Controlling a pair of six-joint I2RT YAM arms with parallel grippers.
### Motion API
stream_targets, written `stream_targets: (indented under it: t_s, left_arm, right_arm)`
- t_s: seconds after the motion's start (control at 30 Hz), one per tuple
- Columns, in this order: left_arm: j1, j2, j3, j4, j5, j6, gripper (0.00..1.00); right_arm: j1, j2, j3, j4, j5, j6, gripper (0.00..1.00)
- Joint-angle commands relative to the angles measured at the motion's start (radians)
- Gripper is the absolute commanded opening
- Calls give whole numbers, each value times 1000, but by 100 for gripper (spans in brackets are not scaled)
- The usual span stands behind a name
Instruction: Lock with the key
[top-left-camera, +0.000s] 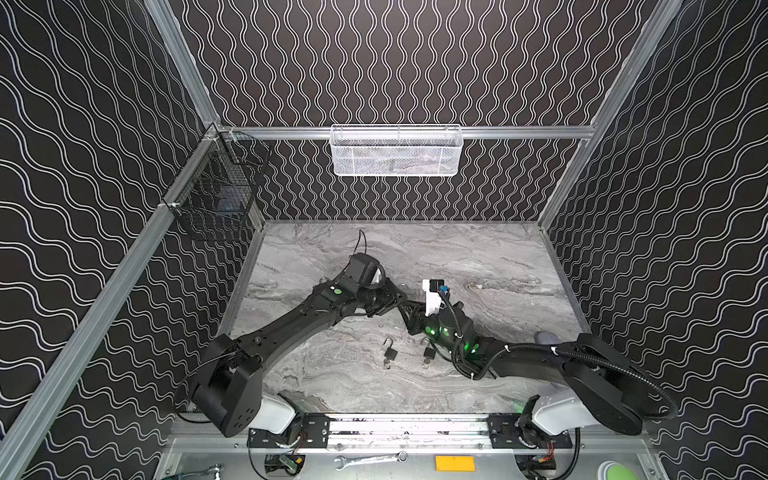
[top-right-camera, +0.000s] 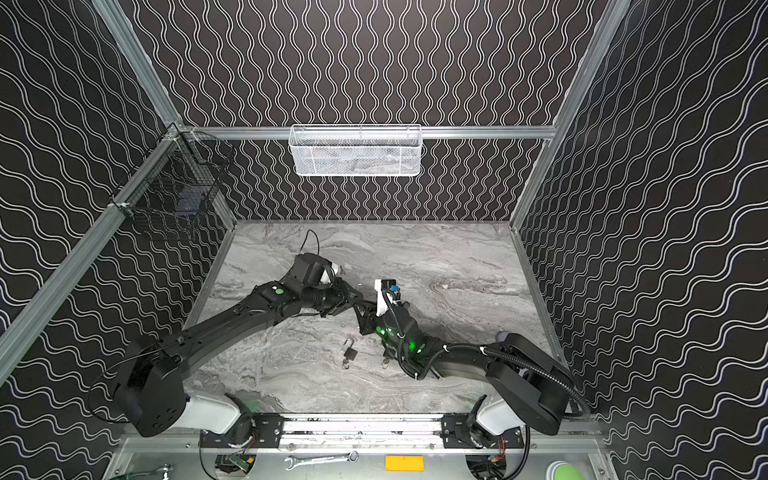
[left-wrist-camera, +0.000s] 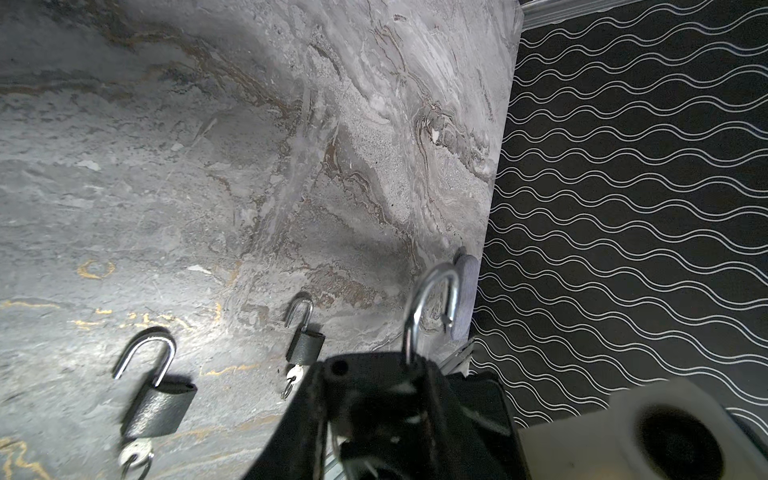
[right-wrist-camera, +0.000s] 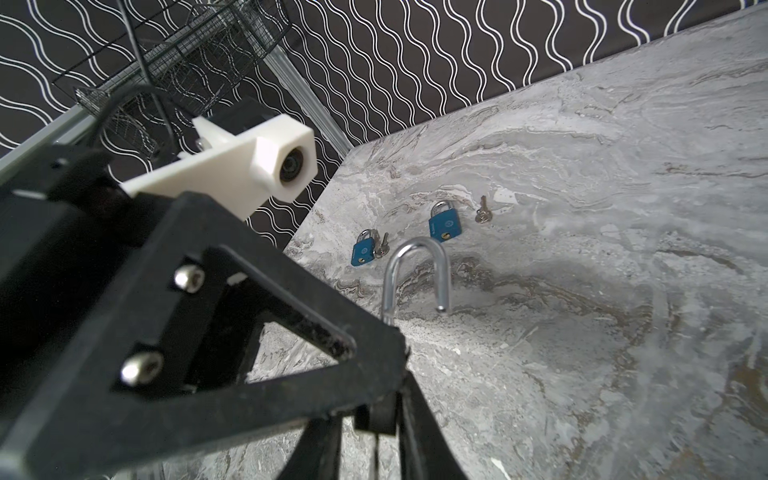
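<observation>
**Padlock held aloft for locking**

The black padlock (left-wrist-camera: 374, 384), its shackle (right-wrist-camera: 415, 274) standing open, is clamped in the left gripper (top-left-camera: 395, 298) above mid-table. It seems to be steadied there so the right gripper (top-left-camera: 409, 316), whose jaws are closing, can work it. Another open padlock (top-left-camera: 390, 353) lies on the grey marbled tabletop (top-left-camera: 478, 257), walled in wavy black.

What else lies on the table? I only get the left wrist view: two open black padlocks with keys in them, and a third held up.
Observer: Two blue padlocks, both shut, show in the right wrist view.
Operator: Keys in them?
Observer: None inserted; a loose key lies on the table beside each.
Operator: Anything hanging?
Observer: A white mesh basket on the back rail.
</observation>
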Motion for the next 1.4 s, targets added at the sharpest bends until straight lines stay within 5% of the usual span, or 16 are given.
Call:
stream_targets:
  t_s: [0.0, 0.37, 0.67, 0.9, 1.37]
  left_arm:
    - [0, 5, -3, 45, 19, -4, 5]
    - [1, 8, -15, 59, 30, -8, 7]
    - [6, -32, -31, 74, -18, 19, 55]
    - [26, -38, 11, 42, -60, 104, 72]
    - [86, 92, 115, 31, 62, 219, 74]
  right_arm:
    - [2, -2, 7, 44, 3, -5, 19]
    - [-3, 7, 9, 59, -9, -9, 3]
    - [-29, -25, 0, 6, -48, -1, 0]
    - [-77, -93, -28, -93, -113, -36, 0]
    - [-222, -191, 83, -521, -349, -217, 0]
